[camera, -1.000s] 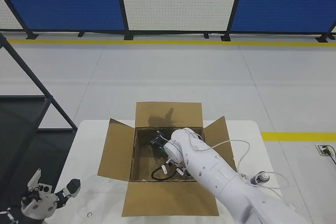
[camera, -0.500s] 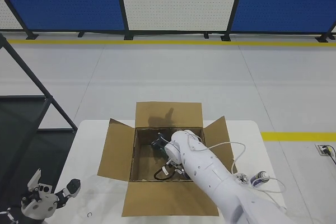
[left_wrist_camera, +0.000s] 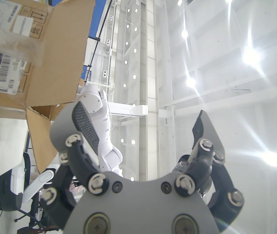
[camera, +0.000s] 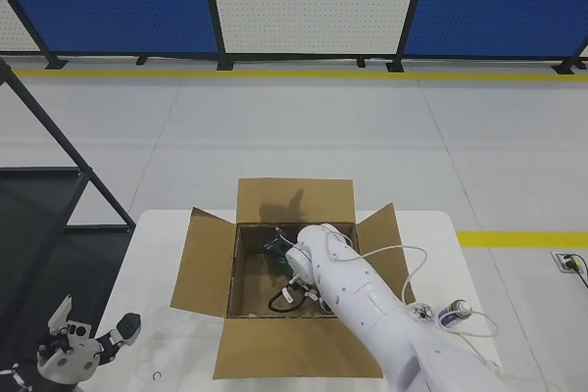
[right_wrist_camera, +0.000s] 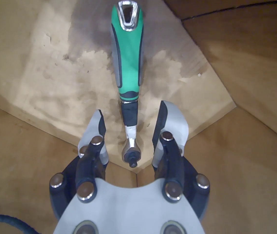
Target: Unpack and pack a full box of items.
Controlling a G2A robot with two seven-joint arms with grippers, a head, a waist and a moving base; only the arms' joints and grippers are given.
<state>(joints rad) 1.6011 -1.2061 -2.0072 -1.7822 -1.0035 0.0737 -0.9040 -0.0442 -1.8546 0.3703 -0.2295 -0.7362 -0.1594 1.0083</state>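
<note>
White surface (camera: 152, 265) is occupied by an open brown cardboard box (camera: 296, 201) with its four flaps folded outward. Inside the box, the right gripper (right_wrist_camera: 131, 113) is held with its fingers spread on either side of the steel neck of a green-handled ratchet wrench (right_wrist_camera: 128, 57). The wrench is laid on the box floor, head at a corner. At 8 o'clock from the box, the left gripper (camera: 93, 321) is seen spread wide. A small grey bottle (camera: 458, 312) is seen at 4 o'clock.
</note>
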